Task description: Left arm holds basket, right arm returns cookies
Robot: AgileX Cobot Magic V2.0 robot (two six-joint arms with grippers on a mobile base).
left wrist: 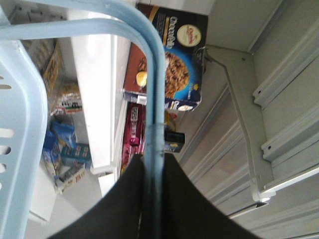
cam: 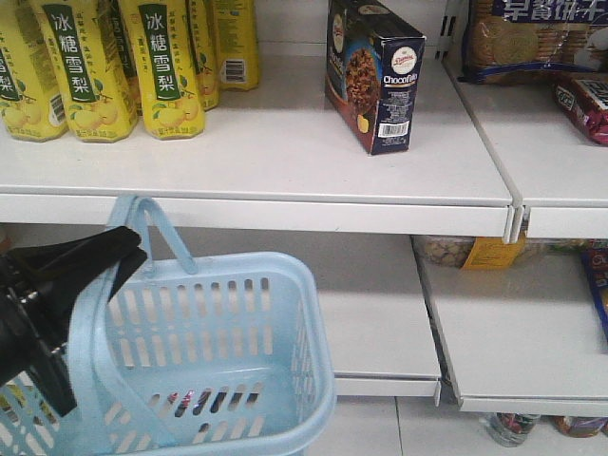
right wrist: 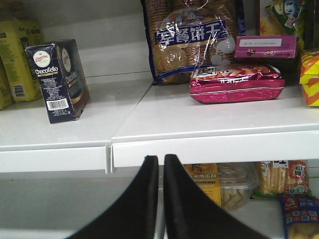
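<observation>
A: You've got the cookies (cam: 374, 76) standing upright on the top shelf (cam: 285, 152), toward its right end, barcode panel facing the camera. Yellow bottles (cam: 166, 66) line up well to their left, and nothing touches the carton.

B: And down low, near left, your left gripper (cam: 90, 258) is clamped on a hoop handle (cam: 142, 228) of the pale blue basket (cam: 275, 380). The basket hangs in front of the lower shelf (cam: 370, 313) and looks bare inside.

A: Your left wrist view confirms it: the black fingers (left wrist: 119, 204) are pinched onto the blue handle (left wrist: 154, 99), with the handle bar running straight between them. Past the handle you can see the navy carton (left wrist: 182, 55) on the shelf.

B: Now your right wrist camera. The right gripper (right wrist: 161, 199) sits below the shelf edge (right wrist: 214, 147), its two fingers nearly together with only a thin slit between them, and nothing held.

A: From there the cookies (right wrist: 57, 79) are up on the far left, well apart from those fingers. Directly above the gripper's side of the shelf you have a clear-wrapped biscuit pack (right wrist: 192, 40) and a magenta snack bag (right wrist: 237, 82) lying in front of it.

B: So the carton stands on the shelf, free of both grippers.
</observation>
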